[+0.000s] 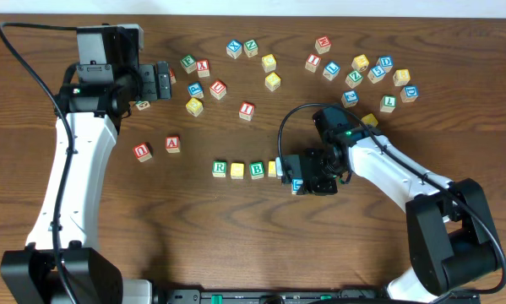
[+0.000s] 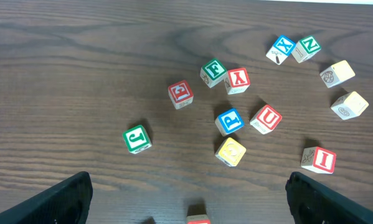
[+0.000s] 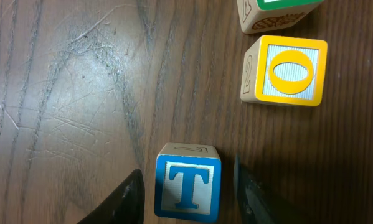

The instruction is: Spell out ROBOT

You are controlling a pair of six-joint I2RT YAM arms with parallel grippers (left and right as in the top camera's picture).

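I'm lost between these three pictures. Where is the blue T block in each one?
Overhead: blue T block, just below centre, right of the green B block.
Left wrist: not in it.
Right wrist: bottom centre.
Shared landmark: yellow O block beside it, in overhead and right wrist only.

Open wood near the arm bases; far strip cluttered.
Bare table (image 1: 151, 236) runs free on the near side of the row (image 1: 257, 170) and between it and U (image 1: 142, 151) and A (image 1: 173, 143). T (image 3: 187, 188) stands between the right gripper (image 1: 299, 183) fingers (image 3: 127, 199) with a slim gap each side, and O (image 3: 292, 70) is close by but apart. Loose cubes (image 1: 354, 72) crowd the far strip. The left gripper (image 1: 163, 81) is spread wide, with J (image 2: 137, 138) and a yellow cube (image 2: 230, 151) nearest ahead.
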